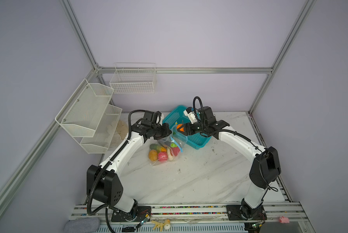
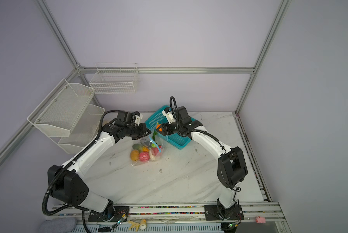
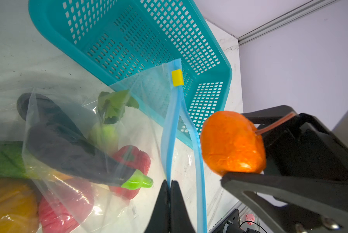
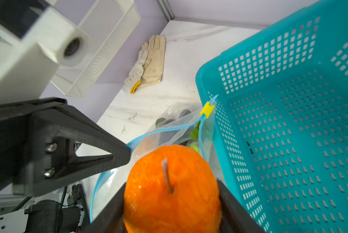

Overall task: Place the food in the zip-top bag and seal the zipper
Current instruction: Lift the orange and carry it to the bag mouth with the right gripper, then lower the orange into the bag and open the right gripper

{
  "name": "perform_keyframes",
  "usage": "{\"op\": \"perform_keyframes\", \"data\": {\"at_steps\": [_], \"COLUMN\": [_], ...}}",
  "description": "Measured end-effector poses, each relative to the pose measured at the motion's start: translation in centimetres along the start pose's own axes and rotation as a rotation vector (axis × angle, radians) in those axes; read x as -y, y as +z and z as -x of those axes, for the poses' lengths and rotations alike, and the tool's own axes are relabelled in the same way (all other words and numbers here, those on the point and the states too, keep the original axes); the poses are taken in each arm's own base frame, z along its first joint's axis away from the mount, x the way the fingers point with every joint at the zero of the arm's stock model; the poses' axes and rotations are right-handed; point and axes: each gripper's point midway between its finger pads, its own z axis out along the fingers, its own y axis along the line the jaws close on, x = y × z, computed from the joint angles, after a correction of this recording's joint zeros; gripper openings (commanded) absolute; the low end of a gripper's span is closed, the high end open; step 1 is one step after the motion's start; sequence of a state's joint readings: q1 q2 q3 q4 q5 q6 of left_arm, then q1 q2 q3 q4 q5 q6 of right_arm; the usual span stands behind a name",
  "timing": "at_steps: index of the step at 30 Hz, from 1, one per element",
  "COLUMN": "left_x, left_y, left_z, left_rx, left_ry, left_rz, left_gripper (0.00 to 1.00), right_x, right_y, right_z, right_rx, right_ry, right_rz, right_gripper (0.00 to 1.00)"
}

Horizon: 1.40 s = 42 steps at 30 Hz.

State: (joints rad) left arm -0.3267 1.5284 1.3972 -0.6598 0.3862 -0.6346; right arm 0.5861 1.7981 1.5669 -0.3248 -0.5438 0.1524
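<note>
The clear zip-top bag (image 1: 165,155) (image 2: 147,155) lies mid-table and holds several pieces of food: a dark eggplant (image 3: 68,145), a red pepper (image 3: 132,159), green, yellow-orange and pink pieces. My left gripper (image 3: 170,182) (image 1: 170,132) is shut on the near lip of the light-blue zipper (image 3: 170,131) and holds it up, so the mouth gapes. The yellow slider (image 3: 177,77) (image 4: 207,110) sits at the zipper's far end. My right gripper (image 4: 171,187) (image 1: 182,129) is shut on an orange fruit (image 4: 171,193) (image 3: 231,143) (image 2: 158,127), just above the bag's mouth.
A teal perforated basket (image 1: 197,139) (image 4: 290,100) stands right behind the bag, touching it. White mesh shelves (image 1: 88,115) and a wire basket (image 1: 132,80) hang at the back left. Gloves (image 4: 149,60) lie in the back-left corner. Small toys (image 1: 161,224) sit on the front rail.
</note>
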Motion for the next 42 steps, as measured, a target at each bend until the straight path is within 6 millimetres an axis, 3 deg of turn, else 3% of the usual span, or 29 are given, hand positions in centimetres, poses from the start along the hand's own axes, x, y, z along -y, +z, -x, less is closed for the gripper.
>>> {"op": "perform_keyframes", "data": {"at_steps": [5, 15, 24, 42], "left_x": [0.0, 0.0, 0.0, 0.7], "left_y": [0.0, 0.0, -0.1, -1.1], "left_z": [0.0, 0.0, 0.0, 0.2], "left_rx": [0.000, 0.000, 0.001, 0.023], "left_ry": [0.000, 0.000, 0.000, 0.011], "left_rz": [0.000, 0.000, -0.001, -0.015], "left_gripper": [0.00, 0.00, 0.00, 0.00], "right_x": [-0.1, -0.7, -1.0, -1.5], "right_y": [1.3, 2.3, 3.2, 5.0], "right_z": [-1.5, -1.6, -3.1, -4.3], "right_rx": [-0.049, -0.068, -0.119, -0.173], "right_ry": [0.011, 0.000, 0.001, -0.021], "right_rz": [0.004, 0.008, -0.005, 0.001], "right_gripper": [0.62, 0.62, 0.63, 0.72]}}
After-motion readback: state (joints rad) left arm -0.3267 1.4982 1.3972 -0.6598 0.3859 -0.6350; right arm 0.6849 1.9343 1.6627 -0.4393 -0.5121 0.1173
